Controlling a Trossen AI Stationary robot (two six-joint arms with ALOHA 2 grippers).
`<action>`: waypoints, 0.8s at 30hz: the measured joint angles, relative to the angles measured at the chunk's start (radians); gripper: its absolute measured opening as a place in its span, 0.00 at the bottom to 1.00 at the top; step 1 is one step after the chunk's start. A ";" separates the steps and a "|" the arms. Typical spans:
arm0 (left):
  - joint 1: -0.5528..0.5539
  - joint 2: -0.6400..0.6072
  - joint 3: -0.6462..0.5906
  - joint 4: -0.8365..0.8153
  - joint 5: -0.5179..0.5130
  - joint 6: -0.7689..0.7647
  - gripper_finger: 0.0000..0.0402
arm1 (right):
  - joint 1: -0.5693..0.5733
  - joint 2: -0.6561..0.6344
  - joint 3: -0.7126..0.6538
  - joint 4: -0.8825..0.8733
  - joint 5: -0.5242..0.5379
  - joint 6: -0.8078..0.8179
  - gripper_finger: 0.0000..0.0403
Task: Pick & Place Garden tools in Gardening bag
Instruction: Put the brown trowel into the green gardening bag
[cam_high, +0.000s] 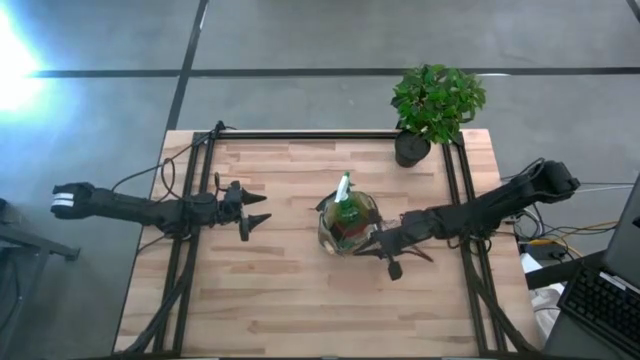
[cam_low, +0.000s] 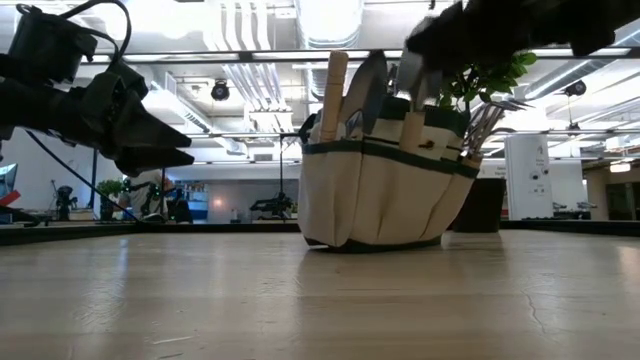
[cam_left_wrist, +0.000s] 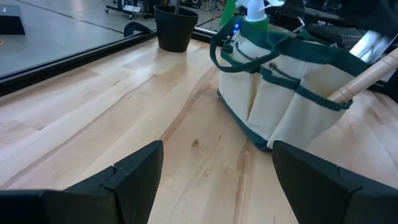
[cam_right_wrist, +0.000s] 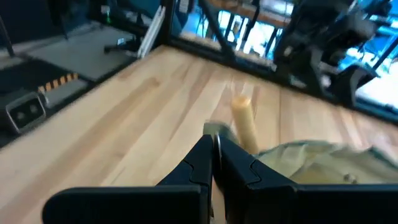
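jaws of the right gripper (cam_right_wrist: 214, 163) are pressed together on the thin metal head of a tool, hovering just beside the bag (cam_high: 348, 222) on the side away from the left arm. jaws of the left gripper (cam_high: 258, 217) are spread wide and empty, well apart from the bag on its other side, pointing toward it.

the bag stands upright near the middle of the worktop (cam_high: 270, 300), with the plant (cam_high: 437, 100) in its black pot (cam_left_wrist: 175, 27) beyond it at the back edge. wooden handles (cam_low: 333, 95) and metal heads of the tools (cam_low: 372, 88) stick up out of the bag and its outer pockets, and a green spray bottle (cam_left_wrist: 247, 14) rises from the inside. no tool lies loose on the worktop that i can see, so the placing looks nearly finished.

the tools look light and stiff; their smooth round handles could roll in a pinch, so the best hold is across the handle near the metal neck. the bag is soft cloth and likely to sag or tip if pushed at the rim.
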 joint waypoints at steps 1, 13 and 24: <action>0.000 0.000 0.000 0.000 0.000 0.000 0.75 | 0.000 0.018 0.004 -0.002 0.002 -0.001 0.02; 0.000 0.005 0.000 -0.015 0.000 0.000 0.75 | -0.008 0.131 0.082 -0.043 0.010 -0.023 0.02; 0.000 0.005 0.000 -0.018 0.000 0.000 0.75 | -0.011 0.120 0.082 -0.086 0.135 -0.015 0.02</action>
